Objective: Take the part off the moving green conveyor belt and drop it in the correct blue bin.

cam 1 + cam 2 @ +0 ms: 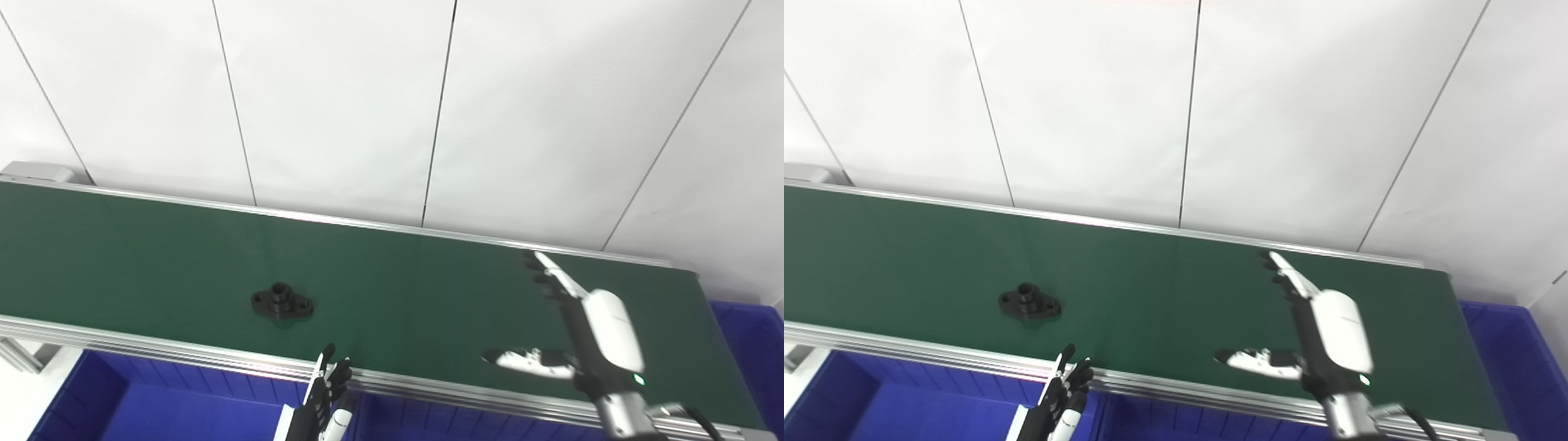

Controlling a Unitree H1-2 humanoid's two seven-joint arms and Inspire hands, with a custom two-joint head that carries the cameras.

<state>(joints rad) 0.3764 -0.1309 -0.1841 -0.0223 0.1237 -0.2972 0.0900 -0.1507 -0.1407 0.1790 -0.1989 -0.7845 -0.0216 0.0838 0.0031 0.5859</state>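
One part [282, 302], a black flanged piece with a raised centre boss and two ear holes, lies flat on the green conveyor belt [398, 288], lower left of centre in the frame, near the belt's front rail. Nothing touches it.

Right robot hand [576, 334] hovers over the right end of the belt, open, fingers spread and pointing up-frame, thumb out to the left; it holds nothing. Likely posted there to meet the part if the belt carries it rightward; travel direction cannot be read from a single moment.

Left robot hand [324, 386] sits at the bottom edge, just below the front rail, fingers extended upward and loosely together, empty. It is the nearer hand to the part.

Blue bin [153, 404] shows below the rail at lower left; another blue bin [750, 343] at far right. Which is correct: cannot tell. The aluminium front rail [184, 352] lies between the left robot hand and the part.
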